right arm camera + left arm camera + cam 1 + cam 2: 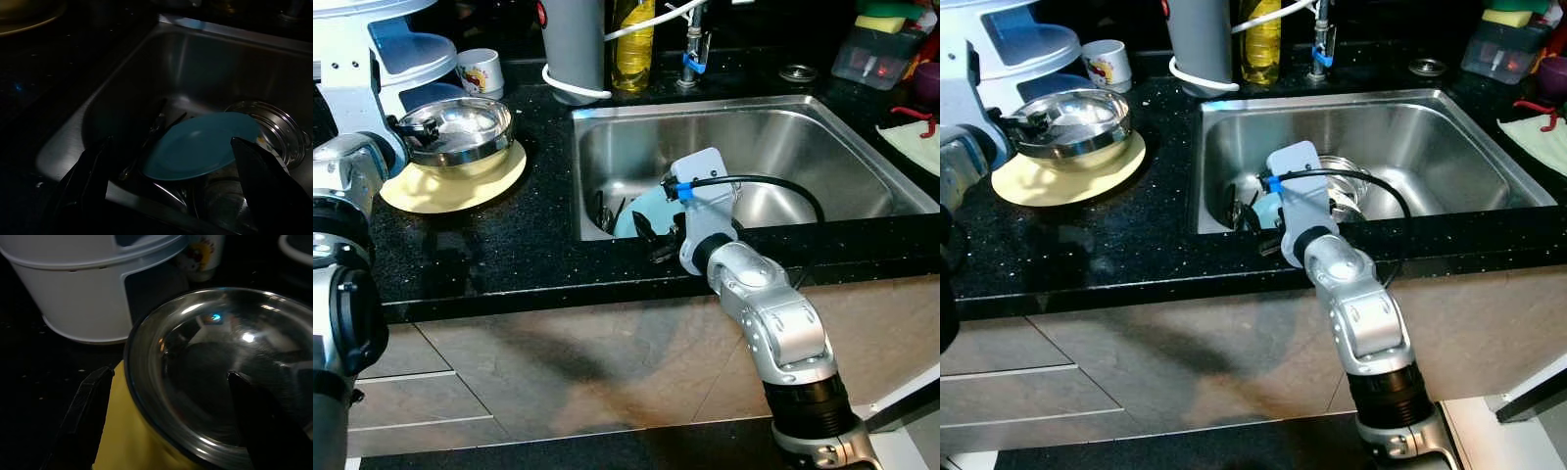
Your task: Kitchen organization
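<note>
Left eye view: the round steel bowl (458, 129) sits on a pale yellow round plate (440, 184), upper left of frame, on the black speckled counter (509, 255). The left gripper (419, 131) straddles the bowl's near-left rim, arm bent up from the left edge; judged a rim pinch to lift or steady it. The stainless sink basin (803, 147) fills centre to right. The right gripper (651, 235) dips over the sink's front edge at centre, w/ forearm rising from lower right and wrist angled down into the basin.

Right eye view: same layout. A light blue round plate (1268, 211) lies in the sink's front-left corner, partly behind the wrist, beside dark cutlery (1237, 211). A white mug (1108, 64) sits upper left.

Left wrist view: fingers spread wide, one finger outside the bowl wall over the yellow plate, the other inside the bowl; not closed on the rim, nothing held. A white plastic tub (78, 289) stands behind.

Right wrist view: dim. Jaws wide apart, empty, framing the blue plate, which rests tilted on other dishes next to a clear glass bowl (274, 132). Judged approach for pickup; plate not yet touched.
</note>
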{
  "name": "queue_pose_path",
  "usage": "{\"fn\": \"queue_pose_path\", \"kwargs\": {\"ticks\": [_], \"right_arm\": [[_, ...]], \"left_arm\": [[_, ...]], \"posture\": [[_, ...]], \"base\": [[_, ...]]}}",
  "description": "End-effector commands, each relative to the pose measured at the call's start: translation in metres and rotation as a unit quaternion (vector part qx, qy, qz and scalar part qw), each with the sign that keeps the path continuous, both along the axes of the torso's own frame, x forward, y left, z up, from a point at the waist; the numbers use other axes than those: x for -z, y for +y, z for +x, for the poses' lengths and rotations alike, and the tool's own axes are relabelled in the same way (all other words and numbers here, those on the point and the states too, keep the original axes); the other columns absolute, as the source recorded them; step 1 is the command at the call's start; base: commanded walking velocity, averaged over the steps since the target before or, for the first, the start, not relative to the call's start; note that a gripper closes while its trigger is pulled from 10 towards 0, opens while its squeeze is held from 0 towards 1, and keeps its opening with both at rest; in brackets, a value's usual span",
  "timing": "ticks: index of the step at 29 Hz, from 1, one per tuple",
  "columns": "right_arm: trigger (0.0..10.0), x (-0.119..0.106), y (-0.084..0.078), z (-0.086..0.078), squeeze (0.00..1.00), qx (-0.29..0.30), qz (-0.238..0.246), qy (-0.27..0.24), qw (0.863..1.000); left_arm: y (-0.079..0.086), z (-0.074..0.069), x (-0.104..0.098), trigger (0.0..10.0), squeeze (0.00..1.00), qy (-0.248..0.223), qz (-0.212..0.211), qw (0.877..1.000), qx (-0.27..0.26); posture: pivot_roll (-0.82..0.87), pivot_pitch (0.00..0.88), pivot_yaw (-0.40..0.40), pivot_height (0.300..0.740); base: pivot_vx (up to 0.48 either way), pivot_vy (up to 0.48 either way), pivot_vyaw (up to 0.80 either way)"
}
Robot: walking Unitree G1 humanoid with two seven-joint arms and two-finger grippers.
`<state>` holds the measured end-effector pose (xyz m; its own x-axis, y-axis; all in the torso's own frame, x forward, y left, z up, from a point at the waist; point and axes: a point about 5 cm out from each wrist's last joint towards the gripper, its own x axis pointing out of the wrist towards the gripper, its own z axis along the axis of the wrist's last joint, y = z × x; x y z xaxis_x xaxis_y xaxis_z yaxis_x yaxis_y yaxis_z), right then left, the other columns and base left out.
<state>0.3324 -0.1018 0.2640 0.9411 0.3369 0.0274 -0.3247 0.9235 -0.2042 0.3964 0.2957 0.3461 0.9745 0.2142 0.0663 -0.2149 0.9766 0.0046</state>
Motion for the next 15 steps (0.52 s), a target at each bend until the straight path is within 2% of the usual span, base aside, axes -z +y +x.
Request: {"fn": "queue_pose_path", "kwargs": {"ticks": [1,7,15], "right_arm": [[10.0,0.006,0.002,0.000,0.00,-0.005,0.004,0.010,1.000],[10.0,0.007,0.003,0.000,0.00,-0.009,0.002,0.012,1.000],[10.0,0.009,0.005,0.000,0.00,-0.015,-0.002,0.013,1.000]], "left_arm": [[0.010,-0.003,0.007,10.0,0.00,0.029,0.007,0.999,-0.027],[0.013,-0.003,0.025,10.0,0.00,0.071,-0.019,0.997,-0.029],[0.016,-0.005,0.035,10.0,0.00,0.090,-0.021,0.995,-0.030]], "posture": [[-0.01,0.216,0.050,0.740],[-0.01,0.208,0.048,0.740],[-0.01,0.193,0.048,0.740]], "base": [[0.000,0.000,0.00],[0.000,0.000,0.00],[0.000,0.000,0.00]]}}
